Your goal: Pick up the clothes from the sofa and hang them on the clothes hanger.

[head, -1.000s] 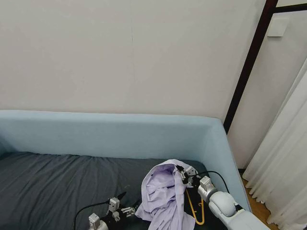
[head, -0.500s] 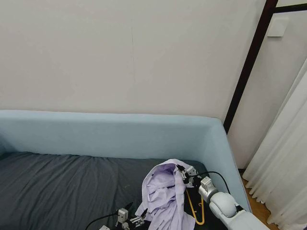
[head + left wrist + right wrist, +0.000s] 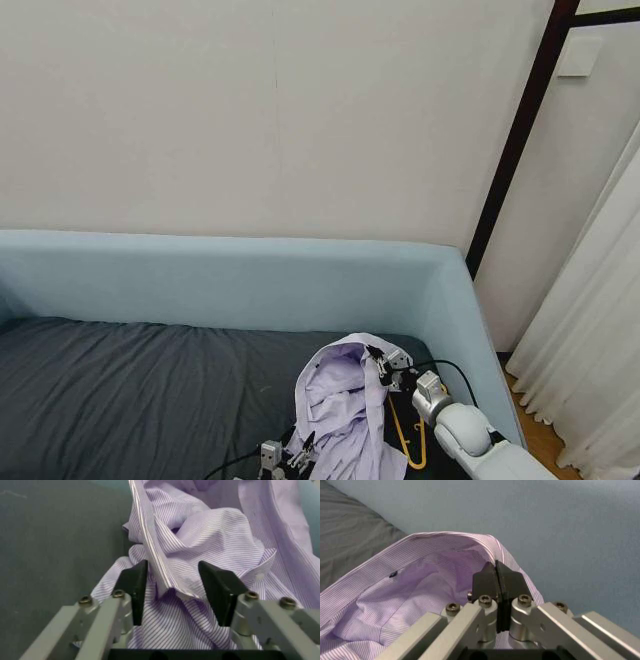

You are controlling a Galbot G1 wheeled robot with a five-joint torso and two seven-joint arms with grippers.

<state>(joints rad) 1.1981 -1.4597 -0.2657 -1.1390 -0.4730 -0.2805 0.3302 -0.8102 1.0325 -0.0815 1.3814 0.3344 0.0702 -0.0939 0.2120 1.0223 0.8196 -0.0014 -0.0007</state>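
Head view: shirt (image 3: 345,400) half raised from sofa (image 3: 200,280), hanging not begun.
Right claw (image 3: 496,579) pinches its collar (image 3: 455,536); left claw (image 3: 172,579), open, straddles a fold (image 3: 160,566).

Looks like a home, most likely a living room. Has a pale blue sofa (image 3: 250,285) with a dark grey seat (image 3: 100,390), standing before a plain off-white wall (image 3: 250,120). Shows a white curtain (image 3: 590,380) hanging in soft folds at the right, next to a dark door frame (image 3: 515,150) and a small white wall plate (image 3: 580,57). Reveals a strip of wooden floor (image 3: 527,415) between sofa and curtain. Holds household laundry too: a lilac striped shirt (image 3: 345,400) bunched on the seat near the armrest, with a yellow hanger (image 3: 405,435) just beside it.
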